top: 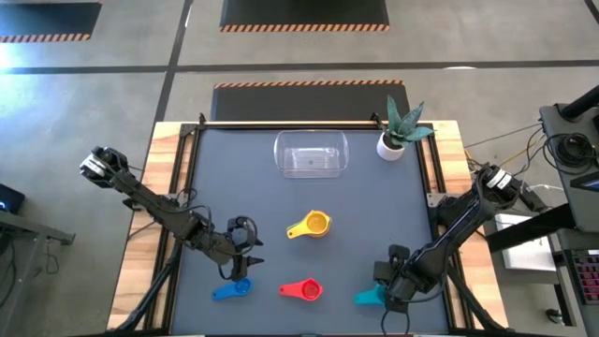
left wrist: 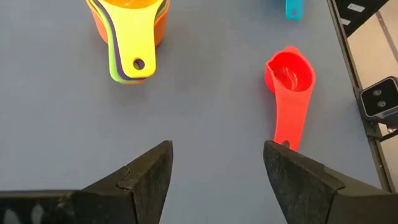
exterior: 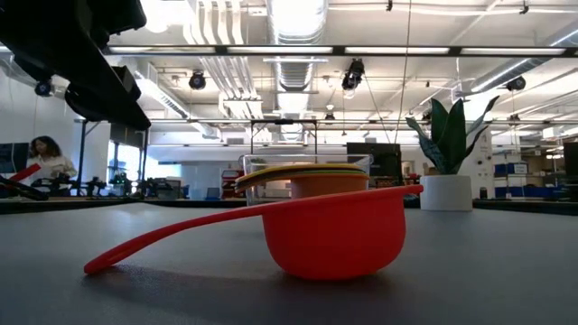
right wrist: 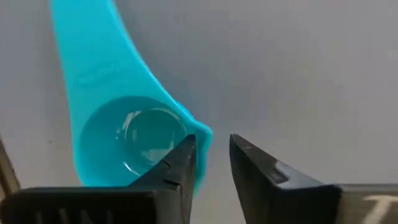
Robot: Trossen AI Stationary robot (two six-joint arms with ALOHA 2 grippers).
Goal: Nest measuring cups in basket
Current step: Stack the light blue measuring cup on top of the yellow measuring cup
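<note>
**Three cups loose, right gripper astride the teal rim**

Three single cups lie near the front edge of the table: blue cup [top: 231, 289], red cup [top: 303, 290] and teal cup [top: 368, 298]. A nested stack [top: 312, 226], yellow on top with orange, purple and green showing beneath in the left wrist view, sits mid-table. The basket [top: 311, 153] stands well beyond it, near the far edge, and holds nothing that I can see.

The right gripper [right wrist: 208, 162] is right at the teal cup [right wrist: 127, 140], fingers a narrow gap apart with the near wall of the cup at or just between them; whether they already pinch it cannot be told. The cup's handle runs straight away from the gripper, and the grip falls on the side of the rim, at the pouring lip.

The left gripper [left wrist: 214, 174] hangs partly open above the table, just beside the blue cup, which its own camera does not show. The red cup [left wrist: 290, 87] lies ahead of it, handle toward the fingers.

The low view is partly blocked by the red cup.
</note>
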